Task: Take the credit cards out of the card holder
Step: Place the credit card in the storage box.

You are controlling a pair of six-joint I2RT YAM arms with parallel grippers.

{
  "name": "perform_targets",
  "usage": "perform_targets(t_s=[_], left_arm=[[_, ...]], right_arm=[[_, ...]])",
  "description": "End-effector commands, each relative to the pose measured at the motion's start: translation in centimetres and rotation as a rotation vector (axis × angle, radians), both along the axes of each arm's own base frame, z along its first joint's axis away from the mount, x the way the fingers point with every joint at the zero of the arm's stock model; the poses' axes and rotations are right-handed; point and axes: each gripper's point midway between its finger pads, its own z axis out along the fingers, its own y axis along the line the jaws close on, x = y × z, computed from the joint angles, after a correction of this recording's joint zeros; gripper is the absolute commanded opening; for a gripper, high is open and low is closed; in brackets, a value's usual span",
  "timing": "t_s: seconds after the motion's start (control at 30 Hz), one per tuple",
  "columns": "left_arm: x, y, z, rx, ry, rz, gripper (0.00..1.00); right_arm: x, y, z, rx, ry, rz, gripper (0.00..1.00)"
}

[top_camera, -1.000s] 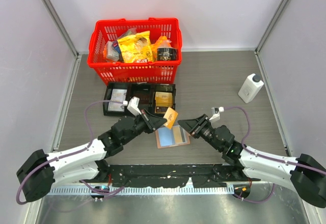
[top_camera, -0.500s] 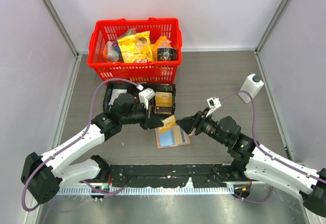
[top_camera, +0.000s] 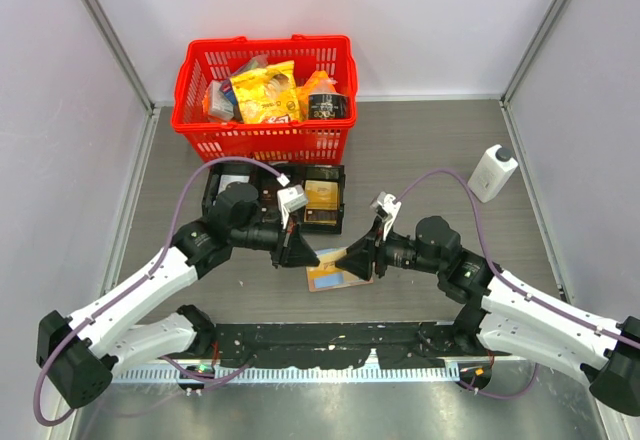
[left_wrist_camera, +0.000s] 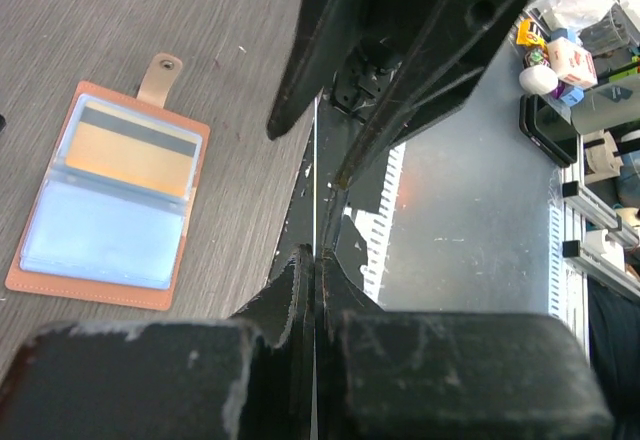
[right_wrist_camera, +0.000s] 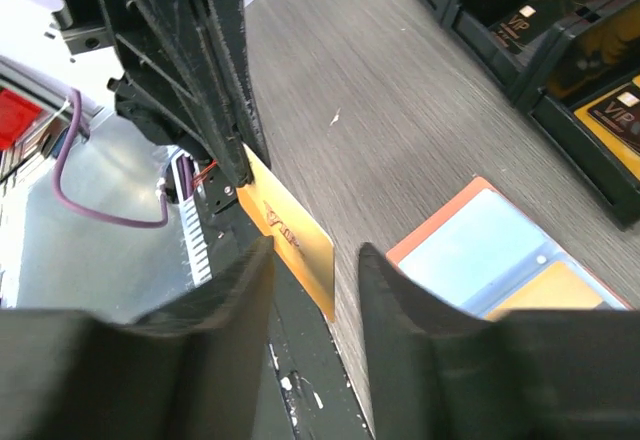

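Observation:
The tan-pink card holder (top_camera: 326,281) lies open on the table between the arms; in the left wrist view (left_wrist_camera: 105,200) its upper blue sleeve holds one gold card (left_wrist_camera: 128,155). My left gripper (top_camera: 308,256) is shut on another gold credit card (top_camera: 328,257), which is edge-on in the left wrist view (left_wrist_camera: 315,160) and held above the table. My right gripper (top_camera: 350,260) is open and faces it. In the right wrist view the card (right_wrist_camera: 290,232) lies between my open right fingers (right_wrist_camera: 225,290), not clamped.
A black three-compartment tray (top_camera: 262,170) with several cards stands behind the holder and shows in the right wrist view (right_wrist_camera: 560,80). A red basket (top_camera: 185,80) of groceries is at the back. A white bottle (top_camera: 492,172) stands at the right.
My left gripper has carried the gold card up and a little toward me. My right gripper has moved left to meet it, and its open fingers now sit around the card's free end.

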Motion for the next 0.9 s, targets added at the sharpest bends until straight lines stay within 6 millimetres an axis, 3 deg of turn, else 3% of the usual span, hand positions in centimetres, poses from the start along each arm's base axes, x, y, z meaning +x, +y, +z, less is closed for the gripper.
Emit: perform_targets(t_s=[0.0, 0.13, 0.17, 0.23, 0.27, 0.33, 0.4, 0.5, 0.53, 0.57, 0.6, 0.63, 0.67, 0.7, 0.8, 0.83, 0.87], left_arm=[[-0.5, -0.3, 2.6, -0.066, -0.06, -0.056, 0.0], [-0.5, -0.4, 2.7, -0.068, -0.058, -0.06, 0.0], [-0.4, -0.3, 2.9, -0.071, -0.066, -0.055, 0.0], [0.0, -0.2, 2.9, -0.059, -0.083, -0.027, 0.01], [0.6, 0.0, 3.0, -0.046, -0.101, 0.006, 0.07], [2.1, 0.7, 3.1, -0.005, -0.15, 0.101, 0.3], [4.5, 2.3, 3.1, 0.064, -0.204, 0.264, 0.51], [8.1, 5.9, 3.3, 0.156, -0.3, 0.542, 0.69], [9.1, 7.4, 3.3, 0.186, -0.329, 0.636, 0.72], [9.9, 8.8, 3.4, 0.206, -0.355, 0.72, 0.75], [10.4, 10.4, 3.7, 0.218, -0.377, 0.813, 0.78], [10.9, 11.8, 3.6, 0.235, -0.393, 0.896, 0.8], [11.1, 13.0, 3.7, 0.241, -0.41, 0.954, 0.82], [11.2, 14.1, 3.6, 0.252, -0.425, 1.006, 0.83], [11.2, 16.7, 3.2, 0.273, -0.458, 1.127, 0.85], [11.2, 17.3, 3.1, 0.265, -0.463, 1.158, 0.85], [11.2, 18.0, 2.8, 0.262, -0.466, 1.194, 0.87]], right_arm=[[-1.1, 0.5, 2.4, 0.066, -0.058, 0.085, 0.36], [-1.4, 0.8, 2.8, 0.092, -0.054, 0.116, 0.13], [-1.5, 0.9, 2.9, 0.092, -0.05, 0.125, 0.02], [-1.2, 1.0, 2.9, 0.091, -0.038, 0.118, 0.01], [-1.1, 1.0, 2.9, 0.094, -0.033, 0.114, 0.01], [-0.5, 1.0, 2.7, 0.09, -0.011, 0.091, 0.01], [0.6, 0.9, 2.8, 0.082, 0.018, 0.051, 0.01], [3.4, 0.6, 3.5, 0.067, 0.057, -0.052, 0.01], [4.2, 0.7, 2.5, 0.029, 0.098, -0.076, 0.01], [5.5, 0.5, 3.0, 0.021, 0.111, -0.127, 0.01], [6.7, 0.2, 1.4, -0.041, 0.162, -0.187, 0.01], [7.6, 0.1, 1.6, -0.061, 0.188, -0.221, 0.01], [8.9, 0.1, 0.5, -0.103, 0.219, -0.269, 0.01], [10.0, 0.2, 1.6, -0.093, 0.224, -0.311, 0.01], [13.5, 0.3, 0.3, -0.164, 0.309, -0.438, 0.01], [14.0, 0.4, -1.4, -0.213, 0.349, -0.458, 0.01], [15.1, 0.6, -0.5, -0.204, 0.343, -0.489, 0.01]])
